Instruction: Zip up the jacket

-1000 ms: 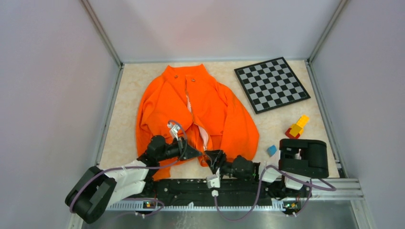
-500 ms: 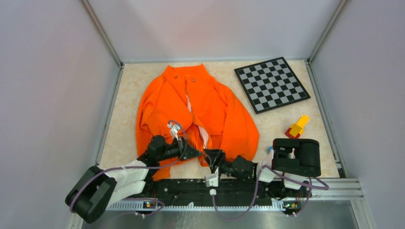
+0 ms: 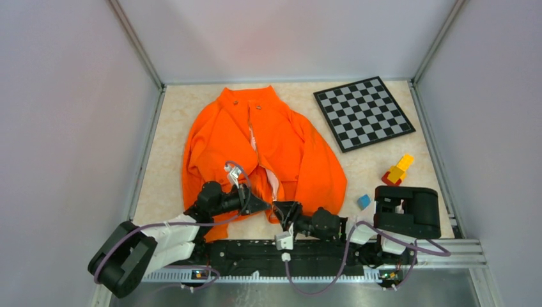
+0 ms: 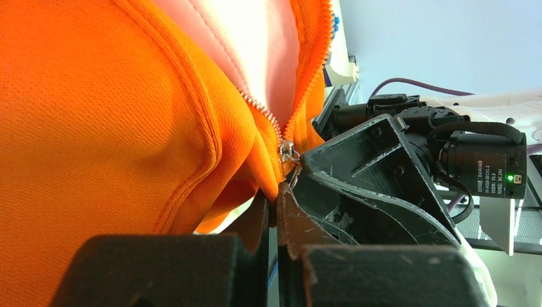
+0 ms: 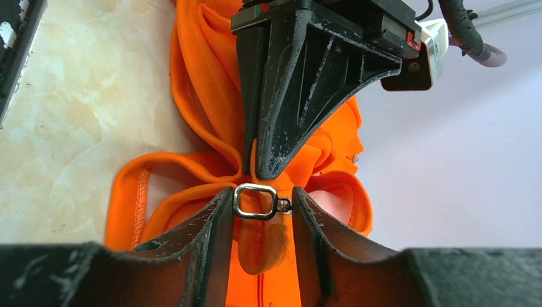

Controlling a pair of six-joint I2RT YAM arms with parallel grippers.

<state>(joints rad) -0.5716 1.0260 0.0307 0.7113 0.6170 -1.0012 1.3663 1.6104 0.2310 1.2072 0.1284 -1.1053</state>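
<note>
The orange jacket (image 3: 262, 147) lies flat, collar far, hem near, its pale zipper open along most of the front with pinkish lining showing. My left gripper (image 3: 261, 204) is shut on the hem fabric (image 4: 255, 166) just below the zipper slider (image 4: 287, 153). My right gripper (image 3: 281, 211) faces it at the hem. In the right wrist view the metal ring pull (image 5: 255, 201) lies across the gap between my right gripper's (image 5: 262, 192) fingers (image 5: 211, 224) and touches both. The left gripper's fingertip (image 5: 281, 147) sits just behind the pull.
A chessboard (image 3: 363, 113) lies at the far right. A yellow and red block stack (image 3: 397, 170) and a small blue block (image 3: 363, 201) sit right of the jacket. Grey walls enclose the table on three sides.
The right arm's rear links swung a little left, then back right. Both grippers stayed at the hem, and the jacket has not visibly moved.
</note>
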